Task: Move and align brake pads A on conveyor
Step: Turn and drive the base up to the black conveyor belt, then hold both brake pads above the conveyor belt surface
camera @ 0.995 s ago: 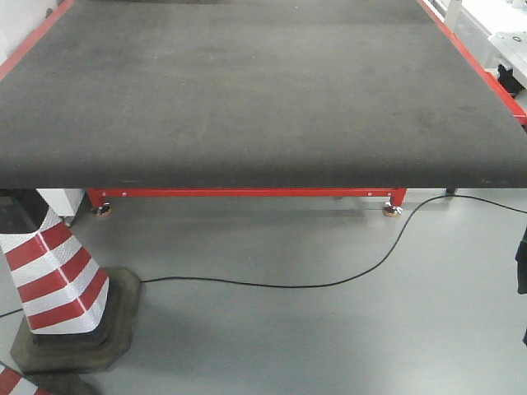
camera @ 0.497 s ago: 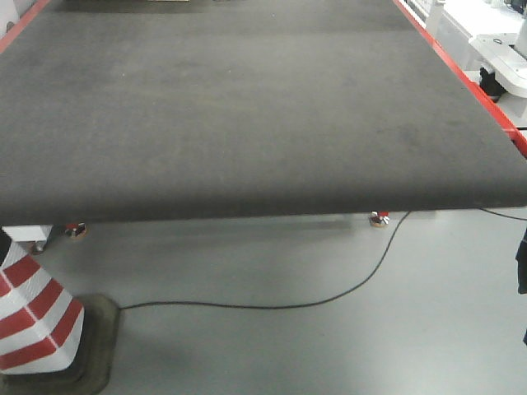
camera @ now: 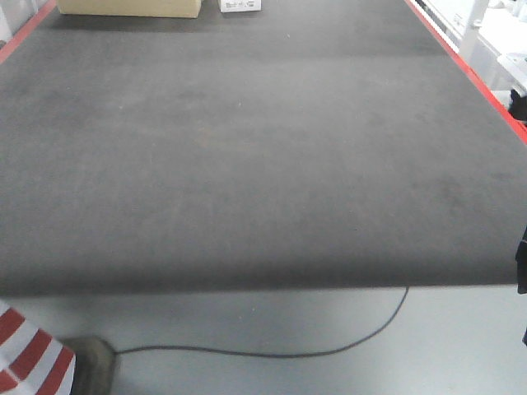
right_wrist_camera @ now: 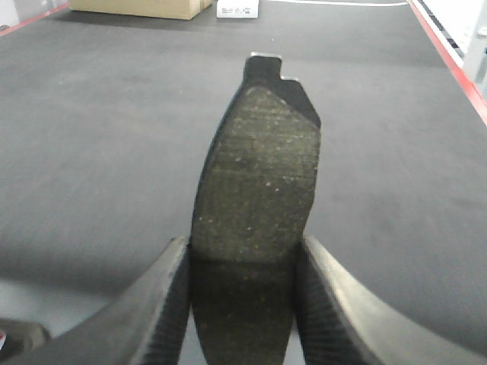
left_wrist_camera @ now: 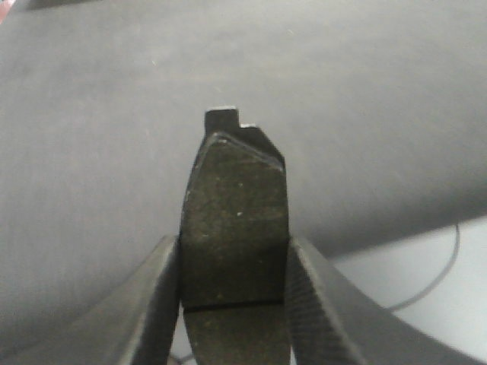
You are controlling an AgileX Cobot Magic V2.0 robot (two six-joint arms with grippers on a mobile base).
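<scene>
Overall, the exterior front-facing view was filled by the conveyor [camera: 247, 148], a wide dark matte belt with a red frame edge [camera: 469, 70] along its right side. A cardboard box [camera: 129, 7] and a small white box [camera: 240, 5] sat at its far end. No pad or gripper showed in that view. Below the belt's near edge lay grey floor [camera: 461, 354], with a black cable [camera: 329, 350] curving across it and a red-and-white striped cone [camera: 29, 362] at the lower left corner. In the left wrist view, the left gripper [left_wrist_camera: 234, 258] was clamped on the left-hand brake pad [left_wrist_camera: 236, 220], one ribbed finger [left_wrist_camera: 152, 304] pressed against each long edge. The pad stood on end with its dull face toward the camera, its thin groove low between the fingers and the notched black backing tab at the top. The belt lay behind it, with floor at the lower right. In the right wrist view, the right gripper [right_wrist_camera: 243, 258] likewise gripped the right-hand brake pad [right_wrist_camera: 255, 175] by its edges, curved and upright over the belt. Neither pad touched the belt.
</scene>
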